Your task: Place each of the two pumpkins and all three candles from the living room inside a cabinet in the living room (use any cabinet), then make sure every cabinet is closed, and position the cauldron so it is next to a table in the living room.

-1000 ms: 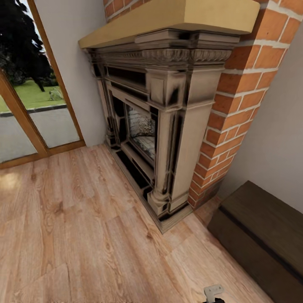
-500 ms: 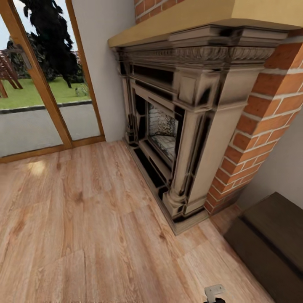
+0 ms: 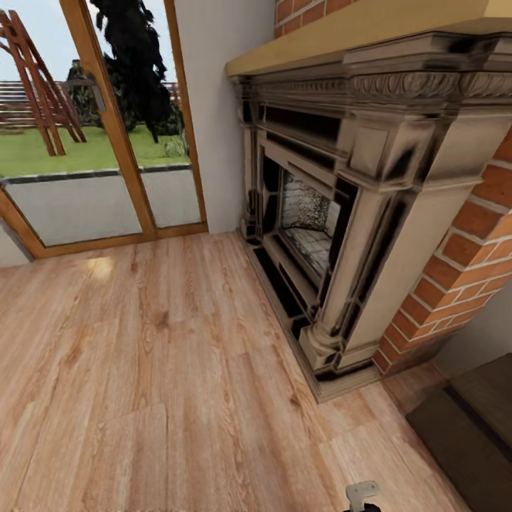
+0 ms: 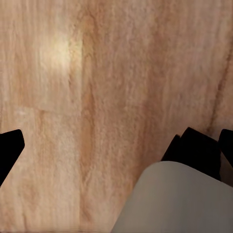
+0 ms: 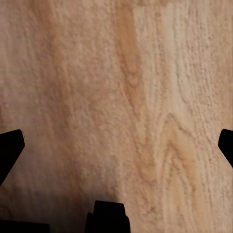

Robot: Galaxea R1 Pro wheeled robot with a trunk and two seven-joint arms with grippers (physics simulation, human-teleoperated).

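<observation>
Here dark cabinet (image 3: 466, 434) corner beside brick fireplace (image 3: 341, 213), long axis unclear; both pincers spread open over floor (image 3: 142, 355).

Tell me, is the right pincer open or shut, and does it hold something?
Open and empty. In the right wrist view the right pincer has its dark fingertips at opposite edges, with bare wooden floor between them.

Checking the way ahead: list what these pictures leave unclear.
- Cabinet: head view, cut off by the right and bottom edges; its drawers cannot be judged.
- Left hand: left wrist view, fingertips cut by the frame edges.
- Right hand: right wrist view, likewise.
- Fireplace interior: head view, blurred.
</observation>
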